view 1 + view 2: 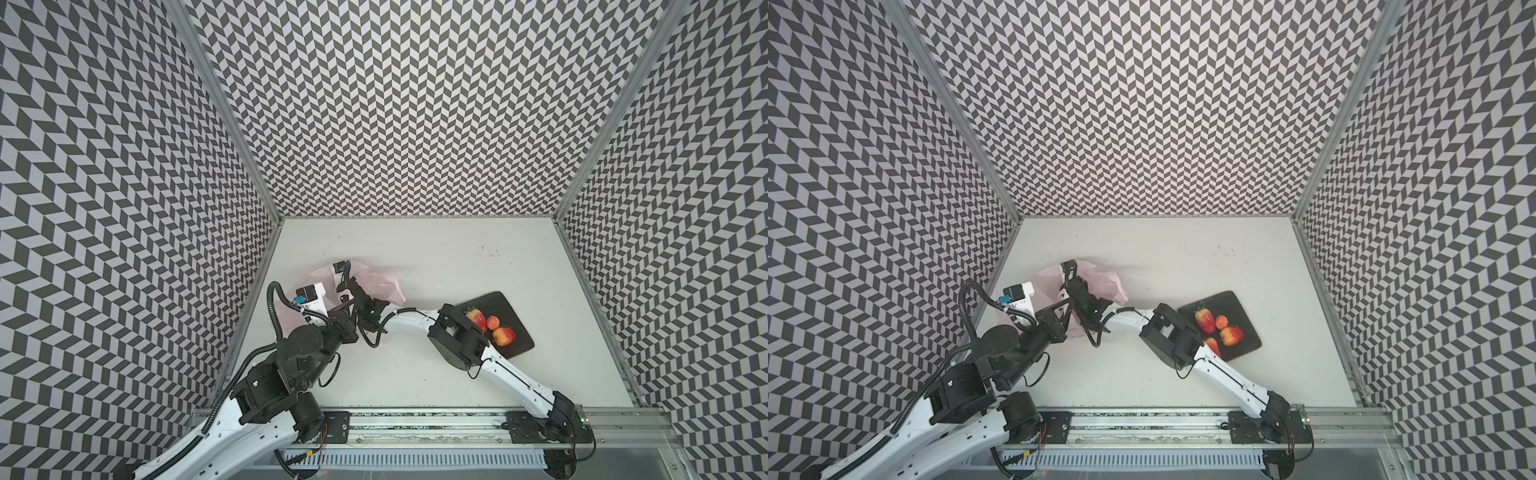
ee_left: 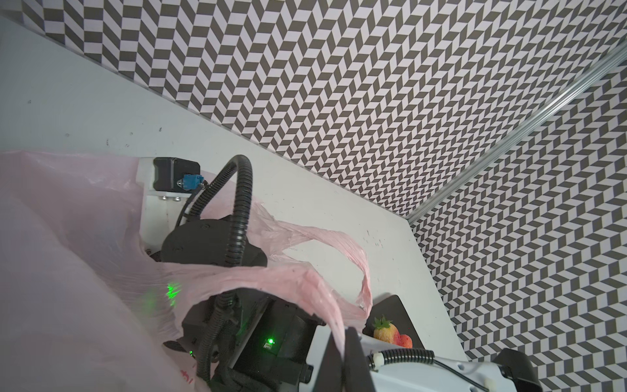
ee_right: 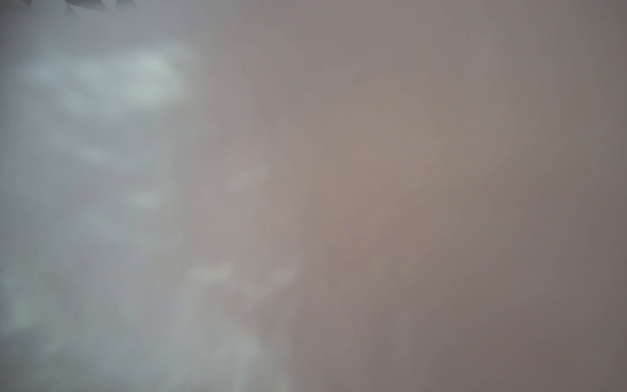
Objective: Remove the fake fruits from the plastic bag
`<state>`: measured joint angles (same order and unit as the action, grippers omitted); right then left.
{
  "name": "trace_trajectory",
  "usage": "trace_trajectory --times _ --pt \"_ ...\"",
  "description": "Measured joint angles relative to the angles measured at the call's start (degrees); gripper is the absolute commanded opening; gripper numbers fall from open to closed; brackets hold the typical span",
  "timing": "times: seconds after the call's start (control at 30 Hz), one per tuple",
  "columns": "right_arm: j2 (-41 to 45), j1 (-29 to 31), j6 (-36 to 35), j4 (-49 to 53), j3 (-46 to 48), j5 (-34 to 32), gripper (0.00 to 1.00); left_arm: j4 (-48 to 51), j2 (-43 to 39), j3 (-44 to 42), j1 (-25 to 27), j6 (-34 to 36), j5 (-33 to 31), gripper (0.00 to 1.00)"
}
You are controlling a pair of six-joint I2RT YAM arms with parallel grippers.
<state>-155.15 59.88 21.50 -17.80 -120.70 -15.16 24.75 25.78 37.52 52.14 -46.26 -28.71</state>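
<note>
Bench (image 1: 436,249) walled with a chevron pattern on three sides; its back strip and front centre lie open. Near the left edge the plastic bag (image 1: 384,286) lies crumpled, with both arms crowding it. The left gripper (image 2: 343,342) is closed on a strip of the bag's rim. The right arm (image 1: 411,322) crosses the middle. The right gripper (image 2: 154,253) is sunk in the bag's mouth, where plastic hides its jaws, so their opening cannot be told. Toward the right edge, well apart from both grippers, a dark board (image 1: 509,303) carries four fake fruits (image 1: 1204,319): a strawberry (image 1: 477,319), an orange ball (image 1: 493,322), an apple (image 1: 504,336), and a second strawberry (image 1: 1212,345) half behind the arm.
</note>
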Motion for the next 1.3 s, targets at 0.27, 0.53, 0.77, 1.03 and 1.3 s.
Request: trace_trajectory --times 0.27,0.53,0.77,1.03,1.3 --pt "10.25 -0.11 -3.89 -5.09 20.46 0.7 0.33 1.11 -1.9 -1.36 0.0 -6.47 -5.18 0.0" --pt "24.09 -0.74 -5.62 -10.56 38.03 3.78 0.31 1.7 -0.39 -3.34 0.0 -10.6 -8.09 0.0" --pt "35.23 -2.56 -6.45 -13.88 49.0 7.04 0.3 1.92 0.22 -5.7 0.0 -13.25 -9.14 0.0" --pt "43.47 -4.48 -9.33 -12.41 55.58 12.63 0.3 1.79 0.37 -7.19 0.0 -14.93 -10.54 0.0" --pt "42.99 -4.5 -11.23 -10.67 55.47 17.44 0.36 0.28 0.42 -7.41 0.0 -12.37 -9.62 0.56"
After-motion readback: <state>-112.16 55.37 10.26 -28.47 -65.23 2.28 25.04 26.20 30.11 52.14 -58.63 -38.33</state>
